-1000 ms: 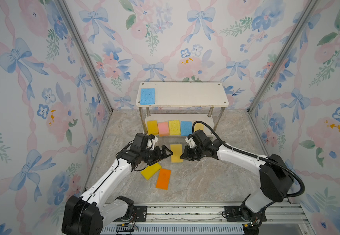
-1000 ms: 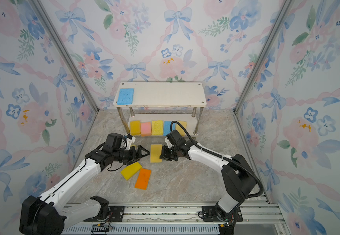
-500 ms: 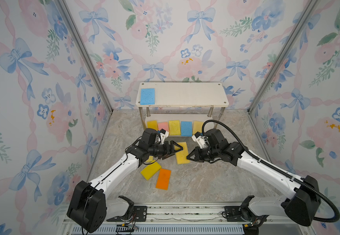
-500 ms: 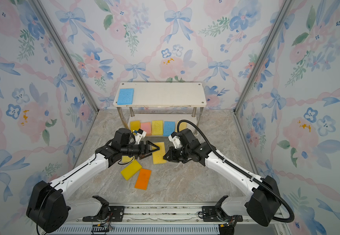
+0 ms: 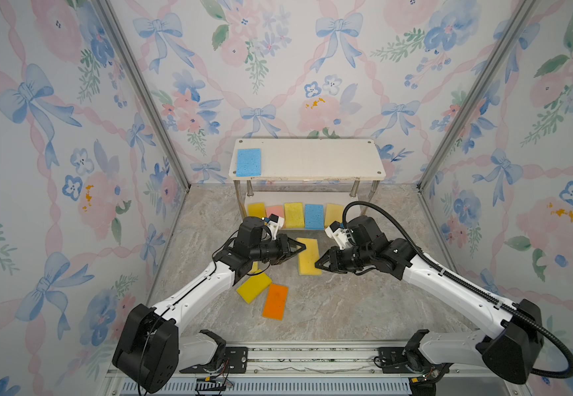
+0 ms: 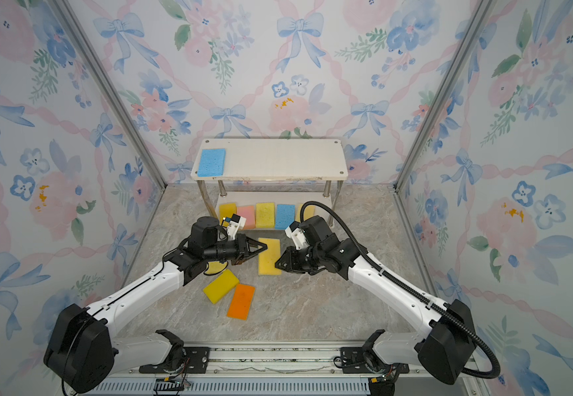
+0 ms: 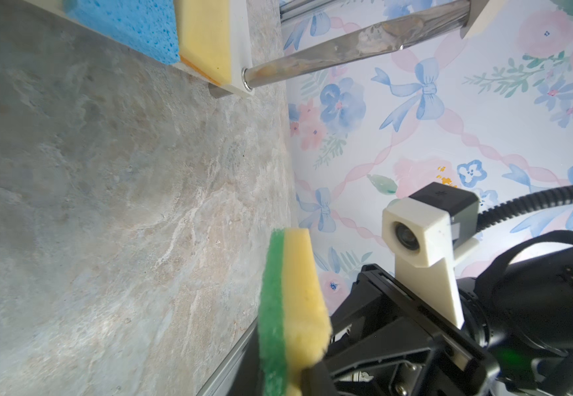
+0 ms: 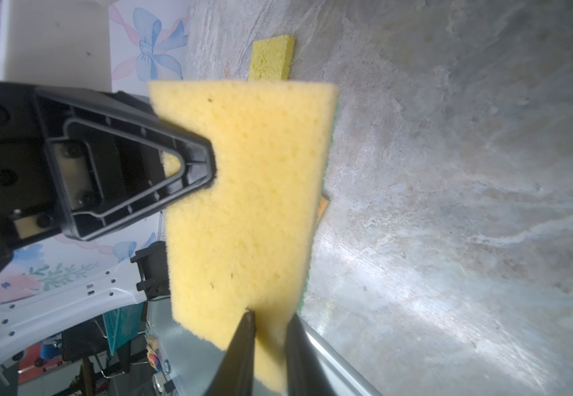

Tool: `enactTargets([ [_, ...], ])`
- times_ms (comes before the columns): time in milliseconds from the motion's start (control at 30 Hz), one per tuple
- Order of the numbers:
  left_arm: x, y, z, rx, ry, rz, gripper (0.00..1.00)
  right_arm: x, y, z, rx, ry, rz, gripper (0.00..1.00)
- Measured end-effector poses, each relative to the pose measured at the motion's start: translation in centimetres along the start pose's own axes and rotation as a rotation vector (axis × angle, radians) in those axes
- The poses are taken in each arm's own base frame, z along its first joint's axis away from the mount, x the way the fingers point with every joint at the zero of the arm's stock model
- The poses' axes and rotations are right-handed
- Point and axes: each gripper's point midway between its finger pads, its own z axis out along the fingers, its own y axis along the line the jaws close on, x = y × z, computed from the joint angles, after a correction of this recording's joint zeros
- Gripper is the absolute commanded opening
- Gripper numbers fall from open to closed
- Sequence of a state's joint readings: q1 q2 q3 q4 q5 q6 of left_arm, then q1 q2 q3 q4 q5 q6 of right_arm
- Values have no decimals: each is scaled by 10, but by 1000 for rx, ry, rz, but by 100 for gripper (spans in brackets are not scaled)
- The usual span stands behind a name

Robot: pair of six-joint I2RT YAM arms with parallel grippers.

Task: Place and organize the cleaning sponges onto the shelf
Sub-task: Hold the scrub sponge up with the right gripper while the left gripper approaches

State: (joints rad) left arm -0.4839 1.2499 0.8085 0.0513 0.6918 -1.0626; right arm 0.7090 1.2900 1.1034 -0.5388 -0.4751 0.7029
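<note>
Shelf: stands at 12 o'clock on the marble floor. Its top board is bare except for a blue sponge at the 9 o'clock end. I see room up there, but a high carry means a longer fall if the hold fails.
Lower row: five sponges sit side by side and nearly fill the bottom board. I judge that a sixth pushed in would shove a neighbour off.
Yellow sponge: green scouring side down, it hangs off the floor at the centre, between both arms. The foam is soft, so pulled two ways it could twist or tear loose.
Floor pair: a yellow block and an orange block lie just touching at 7 o'clock of the held sponge. A dropped sponge could land on them and scatter the lot.
Left gripper: clamped on the yellow sponge's 10 o'clock edge, with the foam dented under one finger in the right wrist view. The bite is shallow, and I fear the sponge pivots and sags if it must carry the weight alone.
Right gripper: its jaws straddle the 5 o'clock corner, and I cannot tell whether they press or stand clear. If they drag on the way out, they could pull the sponge from the other claw.
</note>
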Motion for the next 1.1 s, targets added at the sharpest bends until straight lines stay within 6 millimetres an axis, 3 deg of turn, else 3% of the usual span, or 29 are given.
enactTargets([
  [167,-3,-1,-1,0,-17,-3,12,-6,1,-16,-22,-50,34,51],
  [267,-5,-3,-1,6,-26,-5,11,-3,-2,-19,-29,-53,59,56],
  [533,-15,-6,-5,24,-58,-13,10,9,-11,-7,-48,-38,127,56],
  [867,-20,1,-9,33,-79,-42,10,4,11,-2,-124,-63,125,49],
  [1100,-20,-6,-14,60,-85,-40,9,2,15,6,-135,-60,133,49],
])
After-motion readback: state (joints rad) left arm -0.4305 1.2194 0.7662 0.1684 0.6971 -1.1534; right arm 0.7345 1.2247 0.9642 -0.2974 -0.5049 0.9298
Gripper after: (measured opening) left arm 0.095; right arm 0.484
